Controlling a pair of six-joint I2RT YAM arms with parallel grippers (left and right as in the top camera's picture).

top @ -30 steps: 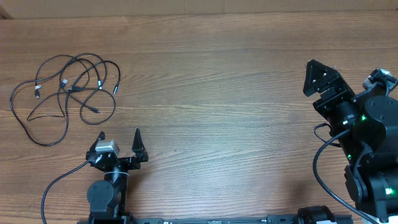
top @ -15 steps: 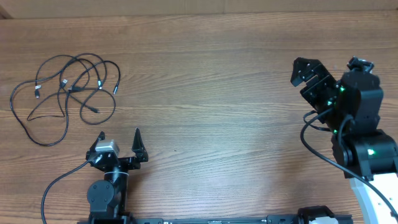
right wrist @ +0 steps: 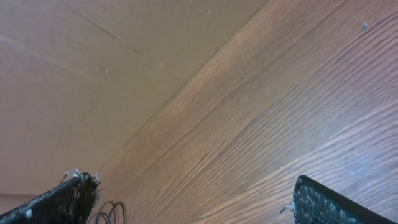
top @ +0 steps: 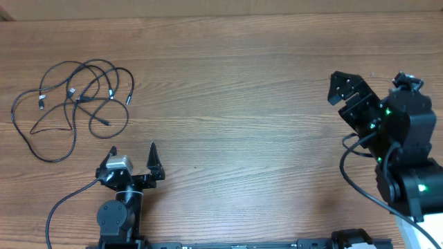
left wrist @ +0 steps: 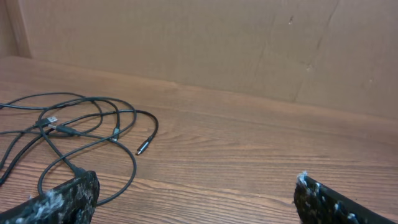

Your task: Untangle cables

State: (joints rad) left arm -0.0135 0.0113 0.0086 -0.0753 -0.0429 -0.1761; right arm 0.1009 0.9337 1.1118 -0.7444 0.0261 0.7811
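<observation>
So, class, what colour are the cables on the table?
The cables are black, shown best in the left wrist view.

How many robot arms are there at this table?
2. The left arm stands bottom left in the overhead view, close to the cables. The right arm stands at the right edge, far from them. None seems hidden.

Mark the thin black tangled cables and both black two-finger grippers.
thin black cables [top: 76, 100]: overhead view, strands crossing mid-tangle.
left gripper [top: 133, 148]: overhead view, midway between its fingertips.
right gripper [right wrist: 193, 185]: right wrist view, midway between its fingertips.
</observation>
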